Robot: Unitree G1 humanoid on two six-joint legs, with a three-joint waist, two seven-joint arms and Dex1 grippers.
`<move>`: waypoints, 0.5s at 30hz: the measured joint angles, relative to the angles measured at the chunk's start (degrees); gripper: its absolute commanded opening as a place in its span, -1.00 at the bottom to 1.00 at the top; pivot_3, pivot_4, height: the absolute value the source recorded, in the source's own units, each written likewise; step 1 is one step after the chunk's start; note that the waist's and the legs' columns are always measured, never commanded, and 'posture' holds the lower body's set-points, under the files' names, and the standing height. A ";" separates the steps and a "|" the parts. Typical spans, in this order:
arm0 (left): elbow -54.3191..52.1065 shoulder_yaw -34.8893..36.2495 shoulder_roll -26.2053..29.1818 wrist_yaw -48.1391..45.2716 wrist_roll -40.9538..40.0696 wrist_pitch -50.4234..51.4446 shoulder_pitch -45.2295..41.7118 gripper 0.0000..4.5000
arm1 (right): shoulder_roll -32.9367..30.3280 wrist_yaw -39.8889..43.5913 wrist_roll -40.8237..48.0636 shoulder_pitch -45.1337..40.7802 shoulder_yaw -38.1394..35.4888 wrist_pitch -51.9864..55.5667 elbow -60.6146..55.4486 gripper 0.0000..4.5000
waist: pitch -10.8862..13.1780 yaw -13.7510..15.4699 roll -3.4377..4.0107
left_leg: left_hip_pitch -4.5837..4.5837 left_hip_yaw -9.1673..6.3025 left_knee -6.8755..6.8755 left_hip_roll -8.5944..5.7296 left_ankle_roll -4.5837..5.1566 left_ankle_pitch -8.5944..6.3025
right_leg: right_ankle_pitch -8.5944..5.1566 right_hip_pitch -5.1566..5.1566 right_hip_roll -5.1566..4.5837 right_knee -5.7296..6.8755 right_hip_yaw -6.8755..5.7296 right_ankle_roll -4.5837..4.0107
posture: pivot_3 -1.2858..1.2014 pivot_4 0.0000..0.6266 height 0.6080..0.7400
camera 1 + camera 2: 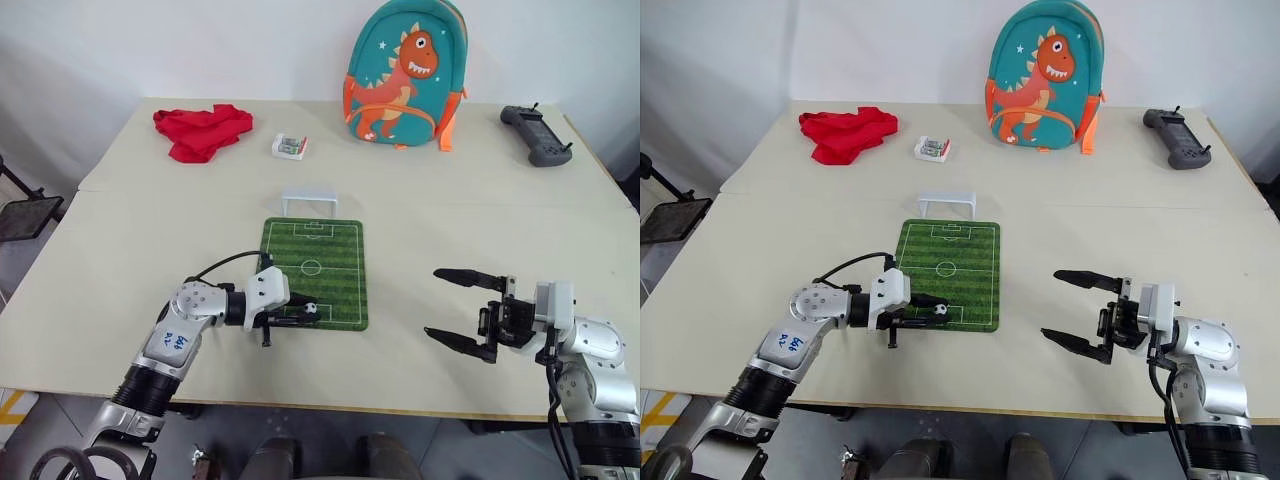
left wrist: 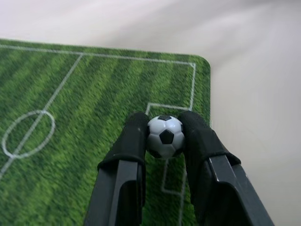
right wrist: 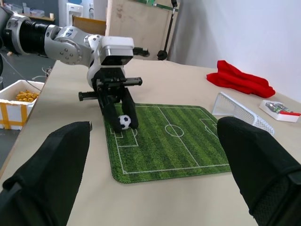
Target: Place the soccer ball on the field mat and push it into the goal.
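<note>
The soccer ball [image 2: 164, 136], tiny and white with black patches, sits pinched between the two black fingers of my left gripper [image 1: 305, 314]. The ball [image 1: 311, 309] rests low over the near penalty area of the field mat [image 1: 315, 255], a green striped mat with white lines. The goal [image 1: 310, 203], a small white frame, stands on the table just past the mat's far end. My right gripper [image 1: 433, 302] hovers to the right of the mat with its fingers spread wide and nothing between them.
A red cloth [image 1: 202, 130] lies at the table's far left, with a small white labelled box [image 1: 289, 147] beside it. A teal dinosaur backpack [image 1: 405, 75] stands at the back, and a black controller [image 1: 537, 134] lies at the far right.
</note>
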 measured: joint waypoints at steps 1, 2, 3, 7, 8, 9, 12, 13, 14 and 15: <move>0.00 0.00 -0.04 0.14 0.00 0.00 0.09 -0.08 | 0.03 -0.04 0.00 0.00 0.09 0.00 -0.08 1.00 | 0.00 0.01 0.00 | 0.00 0.00 0.00 0.00 0.00 0.00 | 0.00 0.00 0.00 0.00 0.00 0.00 | 0.03 -0.52 1.00; 0.00 0.01 -0.08 0.35 0.01 -0.04 0.23 0.06 | 0.06 -0.15 0.00 0.00 0.11 0.00 -0.19 1.00 | 0.00 0.02 0.00 | 0.00 0.00 0.00 0.00 0.00 0.00 | 0.00 0.00 0.00 0.00 0.00 0.00 | 0.03 -0.52 1.00; 0.00 0.05 -0.18 0.51 0.01 -0.26 0.38 0.19 | 0.07 -0.39 0.00 0.01 0.12 0.01 -0.36 1.00 | 0.00 0.03 0.00 | 0.00 0.00 0.00 0.00 0.00 0.00 | 0.00 0.00 -0.01 0.00 0.00 0.00 | 0.03 -0.52 1.00; -0.12 0.12 -0.66 0.57 -0.01 -1.94 0.73 0.44 | 0.09 -1.01 0.00 0.02 0.22 0.14 -1.78 1.00 | 0.00 0.13 0.00 | 0.00 0.00 0.00 0.00 0.00 0.00 | 0.00 0.00 0.00 -0.01 0.00 0.00 | 0.03 -0.52 1.00; -0.17 0.14 -0.66 0.48 -0.02 -2.11 0.83 0.44 | 0.09 -1.08 0.00 0.03 0.23 0.18 -1.99 1.00 | 0.00 0.10 0.00 | 0.00 0.00 -0.01 0.00 0.00 0.00 | 0.00 0.00 0.00 -0.01 0.00 0.00 | 0.03 -0.52 1.00; -0.26 0.21 -0.68 0.42 -0.09 -2.54 1.06 0.44 | 0.09 -1.23 0.00 0.04 0.24 0.31 -2.16 1.00 | 0.00 0.06 0.00 | 0.00 0.00 -0.01 0.00 0.00 0.00 | 0.00 0.00 0.00 -0.01 0.00 0.00 | 0.03 -0.52 1.00; -0.67 0.72 -0.78 0.46 -0.50 -3.15 1.55 0.44 | 0.09 -1.53 0.00 0.07 0.32 0.69 -2.26 1.00 | 0.00 0.07 0.00 | 0.00 -0.01 -0.01 0.01 0.00 0.00 | 0.00 0.00 0.00 -0.01 0.00 0.00 | 0.03 -0.52 1.00; -1.10 0.86 -0.77 0.73 -0.48 -3.40 1.70 0.44 | 0.09 -1.61 0.00 0.08 0.34 0.90 -2.28 1.00 | 0.00 0.09 0.00 | 0.00 -0.01 -0.01 0.00 0.00 0.00 | 0.00 0.00 0.00 -0.01 0.01 0.00 | 0.03 -0.52 1.00; -1.54 1.00 -0.77 1.15 -0.39 -3.75 1.81 0.44 | 0.09 -1.65 0.01 0.08 0.36 1.30 -2.29 1.00 | 0.00 0.11 0.00 | 0.00 -0.01 -0.01 0.00 0.00 0.00 | 0.00 0.00 -0.01 -0.01 0.01 0.00 | 0.03 -0.52 1.00; -2.27 1.28 -0.76 1.26 -0.48 -3.76 2.05 0.44 | 0.09 -1.66 0.01 0.09 0.40 1.46 -2.32 1.00 | 0.00 0.14 0.00 | 0.00 -0.01 -0.01 0.00 0.00 0.00 | 0.00 0.00 -0.01 -0.01 0.02 0.00 | 0.03 -0.52 1.00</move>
